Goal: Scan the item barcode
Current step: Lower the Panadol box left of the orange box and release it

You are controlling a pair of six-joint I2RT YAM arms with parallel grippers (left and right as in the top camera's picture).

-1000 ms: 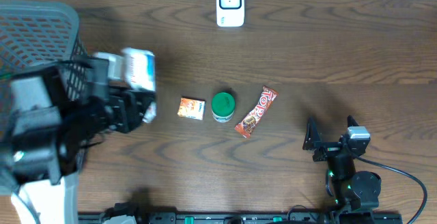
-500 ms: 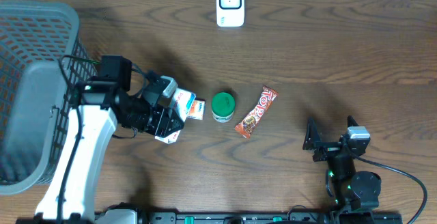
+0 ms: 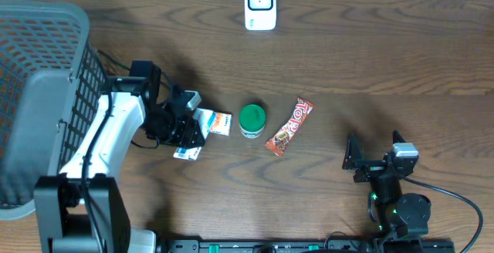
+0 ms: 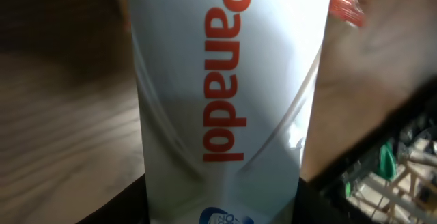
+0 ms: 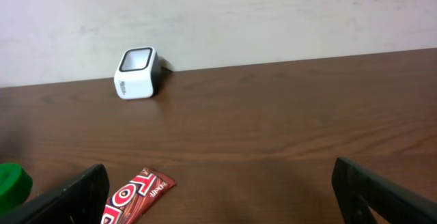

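Left gripper (image 3: 187,132) closed part-way on the Panadol box (image 4: 225,101), low over the table just left of the green-lidded jar (image 3: 252,120).
The box runs lengthwise between the fingers, its printed white face filling the wrist view, so the jaws are narrowed to the pack's width and not fully closed. This grip probably leaves the pack free to be turned toward the scanner (image 3: 260,5), which stands well beyond the jar at the far table edge. A small orange box (image 3: 219,122) lies between the held pack and the jar, and a red snack bar (image 3: 289,126) lies just right of the jar. The right gripper (image 3: 369,160), well to the jar's right, stands wide open and empty.
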